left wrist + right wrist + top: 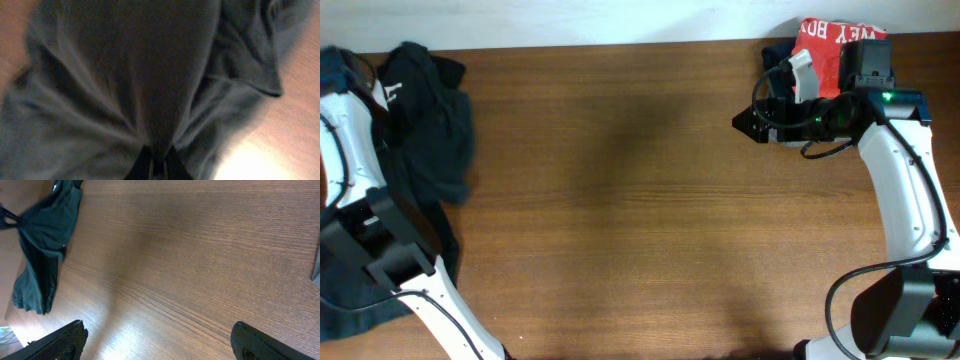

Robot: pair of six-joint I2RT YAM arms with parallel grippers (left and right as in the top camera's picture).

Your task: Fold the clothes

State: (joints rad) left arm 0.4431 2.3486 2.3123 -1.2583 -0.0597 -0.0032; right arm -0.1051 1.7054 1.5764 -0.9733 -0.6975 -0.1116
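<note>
Left claw [157,167]: clenched on a fold of the dark shirt [125,75]. The cloth is gathered into creases that run straight down to the fingertips [141,169]. The shirt fills nearly all of my left wrist view. Bare counter [300,130] shows only past the hem, off to the claw's side.

From overhead I cannot pick the left claw itself out of the dark cloth. The shirt sits bunched up against the left arm's upper link, in the far left corner of the counter. White lettering [395,95] shows on the side nearest the arm.

Farther back along that arm, toward its base, more of the dark shirt [345,295] lies at the counter's edge, partly under the arm.

Right claw [157,342]: released, fingers spread wide, nothing between them, only wood grain below.

Just behind the right claw, at the far right corner, lies a red bag [840,45] with white print. I cannot tell whether the claw's housing touches it.

A sliver of grey-green cloth shows at the edge of the right wrist view. I cannot tell what it belongs to.

Well ahead of the right claw, across the open stretch of counter, I see the dark shirt. It is drawn to a pinch at one point and spreads out from there.
</note>
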